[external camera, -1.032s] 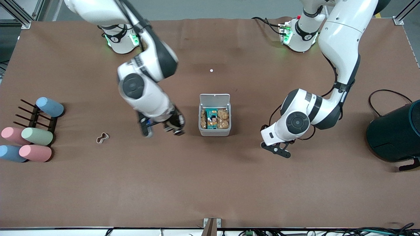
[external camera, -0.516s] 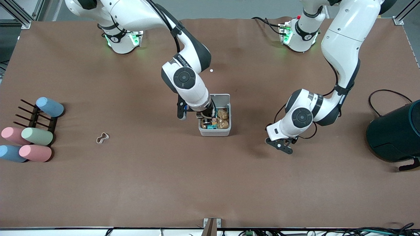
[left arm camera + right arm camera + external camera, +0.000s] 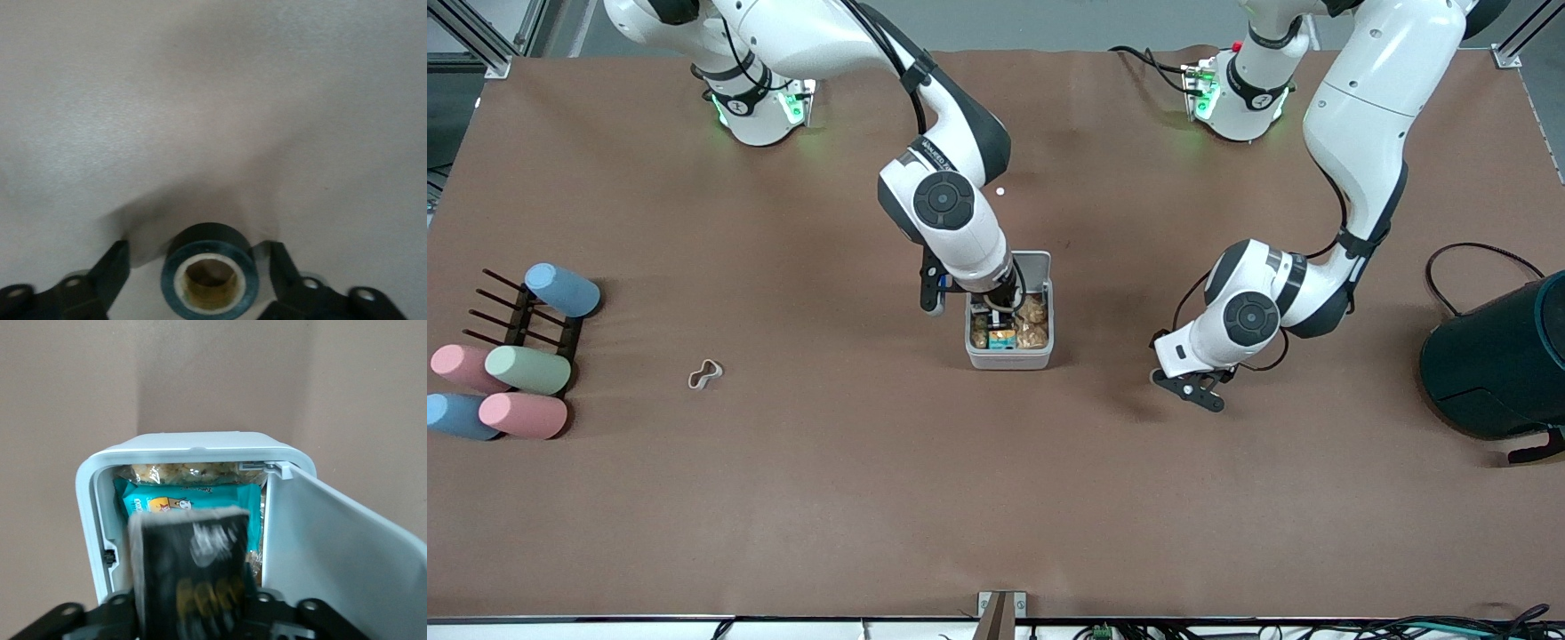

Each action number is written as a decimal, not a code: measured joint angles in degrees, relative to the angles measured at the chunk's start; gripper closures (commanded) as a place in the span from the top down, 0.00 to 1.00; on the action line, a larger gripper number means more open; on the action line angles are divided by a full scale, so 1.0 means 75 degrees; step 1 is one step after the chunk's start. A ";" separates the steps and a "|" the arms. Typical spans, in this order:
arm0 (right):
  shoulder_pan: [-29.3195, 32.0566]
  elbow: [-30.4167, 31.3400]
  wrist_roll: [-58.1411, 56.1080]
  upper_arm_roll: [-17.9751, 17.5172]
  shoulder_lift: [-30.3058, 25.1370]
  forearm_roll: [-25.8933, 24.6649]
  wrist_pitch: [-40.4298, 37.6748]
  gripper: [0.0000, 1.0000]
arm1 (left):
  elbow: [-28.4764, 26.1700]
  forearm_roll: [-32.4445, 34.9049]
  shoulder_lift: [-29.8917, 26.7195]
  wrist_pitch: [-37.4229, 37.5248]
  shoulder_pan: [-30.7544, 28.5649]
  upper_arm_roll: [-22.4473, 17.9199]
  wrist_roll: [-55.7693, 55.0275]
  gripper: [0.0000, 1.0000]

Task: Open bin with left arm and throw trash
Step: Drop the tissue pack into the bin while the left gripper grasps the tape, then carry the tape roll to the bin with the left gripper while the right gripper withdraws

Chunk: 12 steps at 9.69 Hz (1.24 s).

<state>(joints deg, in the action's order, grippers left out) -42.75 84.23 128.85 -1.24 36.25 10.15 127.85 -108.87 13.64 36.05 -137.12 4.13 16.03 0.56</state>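
The small white bin [image 3: 1009, 360] stands open mid-table, its lid [image 3: 333, 547] raised, with snack bags and a teal packet [image 3: 187, 499] inside. My right gripper [image 3: 996, 309] is over the bin's opening, opening to release the black snack packet [image 3: 190, 573]. My left gripper [image 3: 1193, 391] is low over the table beside the bin, toward the left arm's end. It is open, its fingers [image 3: 110, 273] either side of the dark tape ring [image 3: 210, 280] without touching it. The front view hides the tape. The beige loop [image 3: 705, 374] lies toward the right arm's end.
A big dark teal drum [image 3: 1503, 356] with a cable stands at the left arm's end. A black rack [image 3: 525, 320] with pastel cylinders sits at the right arm's end. A tiny white bit [image 3: 1000, 191] lies farther from the camera than the bin.
My right arm has swung from the table beside the bin to over the bin's opening, carrying the black packet. My left gripper has shifted slightly toward the left arm's end.
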 measured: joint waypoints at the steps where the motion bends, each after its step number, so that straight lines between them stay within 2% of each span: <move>1: 0.0000 -0.0023 0.0000 0.0013 0.0001 0.0000 0.0000 1.00 | -0.0011 0.0001 -0.0006 0.0002 0.0004 0.0051 -0.0049 0.00; 3: 0.0001 -0.0067 0.0000 0.0045 0.0008 -0.0005 0.0002 1.00 | -0.0006 0.0000 -0.0087 0.0021 0.0013 0.0174 -0.0349 0.00; 4: 0.0011 -0.0114 0.0001 0.0079 0.0008 -0.0005 0.0000 1.00 | 0.0108 0.0000 -0.0104 0.0214 0.0020 0.0397 -0.0464 0.00; 5: 0.0079 -0.0236 0.0005 0.0132 0.0005 -0.0004 -0.0044 1.00 | 0.0524 0.0000 -0.0146 0.0766 0.0028 0.0659 -0.0548 0.00; 7: 0.0783 -0.0872 -0.0358 0.0212 -0.0019 -0.0033 -0.0884 1.00 | 0.1907 -0.0001 -0.0331 0.2037 0.0092 0.1221 -0.0666 0.00; 9: 0.1929 -0.1391 -0.2329 0.0205 -0.0136 -0.0015 -0.1884 1.00 | 0.2551 -0.0233 -0.0344 0.2269 0.0437 0.1494 -0.1143 0.00; 12: 0.2932 -0.1288 -0.5581 0.0225 -0.0240 -0.0122 -0.2786 1.00 | 0.3292 -0.0349 0.0240 0.2226 0.1368 0.1498 -0.2679 0.00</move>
<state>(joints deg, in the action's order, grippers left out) -20.76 74.57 87.00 0.45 34.46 9.24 106.95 -84.18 11.02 37.85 -120.43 14.39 27.27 -19.53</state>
